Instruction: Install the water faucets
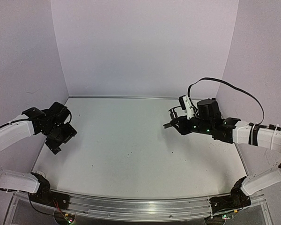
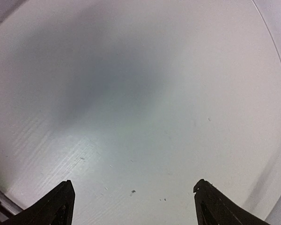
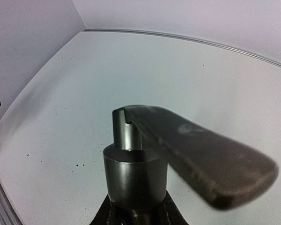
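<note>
- Right end effector (image 3: 136,216) clamps the faucet (image 3: 136,171) by its base, above the surface's (image 1: 126,150) right side; best to keep it upright and steady.
- Left end effector (image 2: 131,208) gapes wide, holding nothing, over the surface's left side.
- There is room to move over the surface's middle; walls (image 1: 145,47) hem its far edge.
</note>
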Controlling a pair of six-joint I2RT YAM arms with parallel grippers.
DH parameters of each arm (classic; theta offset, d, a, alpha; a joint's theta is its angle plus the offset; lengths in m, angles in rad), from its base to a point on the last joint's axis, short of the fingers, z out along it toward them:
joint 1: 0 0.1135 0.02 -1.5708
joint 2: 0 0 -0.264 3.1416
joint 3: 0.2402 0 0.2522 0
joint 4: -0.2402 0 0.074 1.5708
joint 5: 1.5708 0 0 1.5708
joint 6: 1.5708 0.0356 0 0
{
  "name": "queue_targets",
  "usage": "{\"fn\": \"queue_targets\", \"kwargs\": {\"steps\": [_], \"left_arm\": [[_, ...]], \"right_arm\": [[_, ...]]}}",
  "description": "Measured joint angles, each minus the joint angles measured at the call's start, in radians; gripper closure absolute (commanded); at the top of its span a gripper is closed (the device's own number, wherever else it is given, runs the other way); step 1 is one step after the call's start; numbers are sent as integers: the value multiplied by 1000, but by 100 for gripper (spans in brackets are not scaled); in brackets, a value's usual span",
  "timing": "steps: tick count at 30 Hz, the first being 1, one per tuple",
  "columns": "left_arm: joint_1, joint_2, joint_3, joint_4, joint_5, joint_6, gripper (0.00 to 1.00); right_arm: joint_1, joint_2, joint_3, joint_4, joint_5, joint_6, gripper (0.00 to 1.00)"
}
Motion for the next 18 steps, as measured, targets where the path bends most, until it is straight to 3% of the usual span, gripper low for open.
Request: {"fn": "queue_targets", "kwargs": {"steps": [8, 18], "left_arm": [[184, 88, 39, -187, -140, -43, 0], [218, 194, 97, -218, -301, -65, 0]], "right_arm": [[0, -76, -45, -8, -1, -12, 100], [0, -30, -32, -10, -110, -4, 100]]}}
